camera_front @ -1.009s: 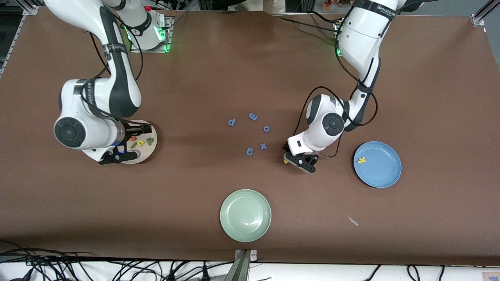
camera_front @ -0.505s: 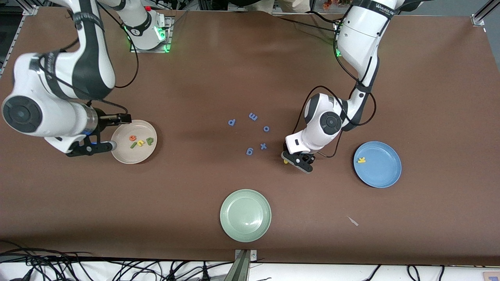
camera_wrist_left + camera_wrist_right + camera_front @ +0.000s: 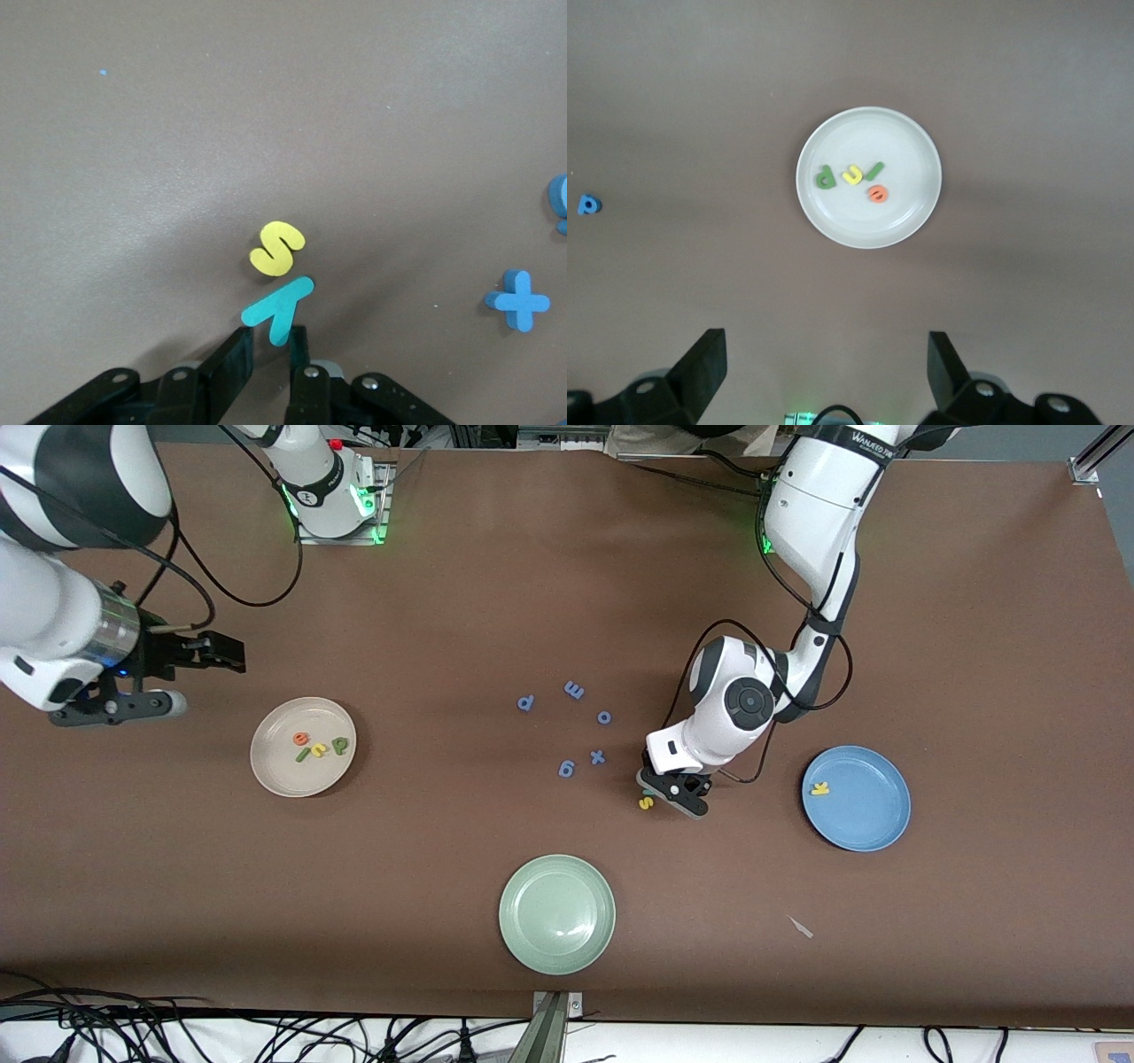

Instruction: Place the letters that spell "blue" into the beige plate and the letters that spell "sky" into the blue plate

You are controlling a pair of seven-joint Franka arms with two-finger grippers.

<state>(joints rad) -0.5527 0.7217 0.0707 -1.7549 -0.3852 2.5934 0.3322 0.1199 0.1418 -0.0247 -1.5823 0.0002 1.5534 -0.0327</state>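
The teal y (image 3: 279, 308) lies flat on the table beside the yellow s (image 3: 276, 248). My left gripper (image 3: 272, 350) is down at the table and shut on the y, one finger against its short arm and the other against its stem. From the front the s (image 3: 646, 803) shows just beside this gripper (image 3: 671, 794), and the y is mostly hidden under it. The blue plate (image 3: 864, 819) holds the yellow k (image 3: 820, 788). The beige plate (image 3: 270, 771) holds the orange e (image 3: 301, 738), green l (image 3: 304, 755), yellow u (image 3: 320, 749) and green b (image 3: 340, 745). My right gripper (image 3: 197, 680) hangs open and empty in the air near that plate (image 3: 833, 133).
Several blue letters (image 3: 575, 689) lie scattered mid-table, between the two plates; the closest, a plus (image 3: 520, 301), is just beside the left gripper. A pale green plate (image 3: 556, 914) sits nearer the front camera. A small scrap (image 3: 801, 927) lies nearer the camera than the blue plate.
The right arm rose from over the beige plate and swung out toward its own end of the table. The left gripper's fingers closed in on the y, and the s came into view.
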